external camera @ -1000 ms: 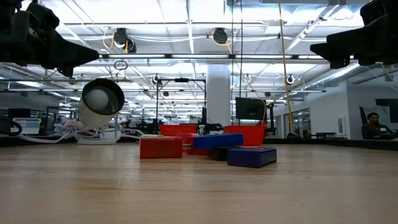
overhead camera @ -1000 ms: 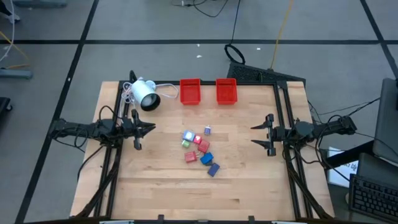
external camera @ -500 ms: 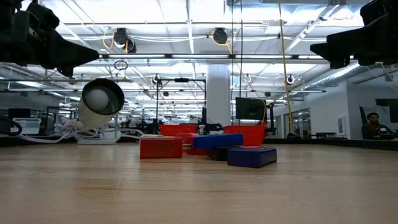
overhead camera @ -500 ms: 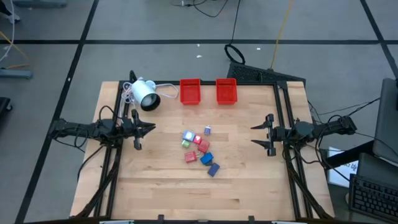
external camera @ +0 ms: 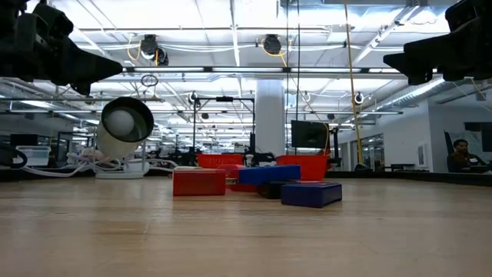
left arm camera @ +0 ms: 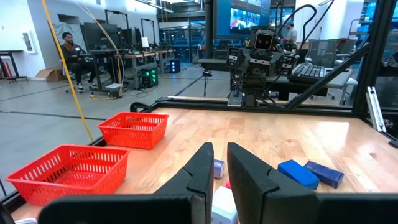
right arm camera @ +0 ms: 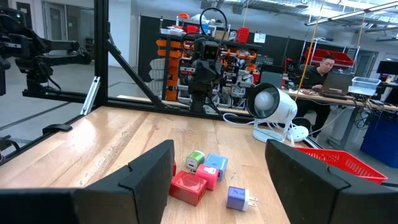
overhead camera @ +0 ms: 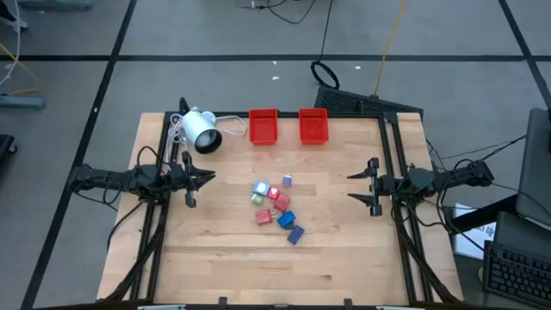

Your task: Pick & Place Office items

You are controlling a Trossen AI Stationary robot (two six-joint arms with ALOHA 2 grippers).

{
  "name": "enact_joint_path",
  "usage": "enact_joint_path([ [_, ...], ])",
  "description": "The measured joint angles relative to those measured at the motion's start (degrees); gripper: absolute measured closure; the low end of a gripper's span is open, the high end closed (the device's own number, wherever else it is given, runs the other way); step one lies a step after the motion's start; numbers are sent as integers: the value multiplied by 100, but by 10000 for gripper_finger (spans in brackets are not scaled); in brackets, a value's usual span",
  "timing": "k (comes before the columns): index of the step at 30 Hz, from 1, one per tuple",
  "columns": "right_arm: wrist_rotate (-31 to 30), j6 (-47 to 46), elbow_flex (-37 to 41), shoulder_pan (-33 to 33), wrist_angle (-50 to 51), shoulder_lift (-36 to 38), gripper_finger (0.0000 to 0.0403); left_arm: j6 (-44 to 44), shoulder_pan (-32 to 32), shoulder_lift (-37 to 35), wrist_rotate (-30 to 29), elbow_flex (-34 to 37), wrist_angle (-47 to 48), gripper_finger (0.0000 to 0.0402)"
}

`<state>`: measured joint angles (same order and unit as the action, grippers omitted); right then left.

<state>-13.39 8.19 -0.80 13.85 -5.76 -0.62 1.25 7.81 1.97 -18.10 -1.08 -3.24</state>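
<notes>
The office items (overhead camera: 275, 203) lie as a loose cluster of small red, blue, green and pale blocks flat on the middle of the wooden table. In the right wrist view I see a red block (right arm camera: 188, 186), a green one (right arm camera: 195, 161) and a lilac plug piece (right arm camera: 237, 198). The low view shows a red block (external camera: 199, 182) and a blue one (external camera: 311, 193). My left gripper (overhead camera: 211, 177) hovers shut at the table's left side, pointing level at the cluster (left arm camera: 298, 173). My right gripper (overhead camera: 350, 187) hovers open at the right side, facing the cluster, with nothing between its fingers (right arm camera: 152, 171).
Two red trays (overhead camera: 263, 127) (overhead camera: 313, 127) stand side by side at the far edge. A white cylindrical lamp (overhead camera: 200, 131) with a cable sits at the far left. Dark frame rails (overhead camera: 392, 164) run along both sides. Bare wood lies near the front edge. A person (right arm camera: 320, 68) sits beyond the table.
</notes>
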Motion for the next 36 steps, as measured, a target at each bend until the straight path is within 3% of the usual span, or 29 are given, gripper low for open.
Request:
enact_joint_path([
  [33, 3, 135, -2, -2, -201, -2, 156, -2, 0, 1, 1, 0, -1, 355],
  [36, 26, -433, -1, 11, -400, -2, 156, -1, 0, 1, 0, 0, -1, 355],
])
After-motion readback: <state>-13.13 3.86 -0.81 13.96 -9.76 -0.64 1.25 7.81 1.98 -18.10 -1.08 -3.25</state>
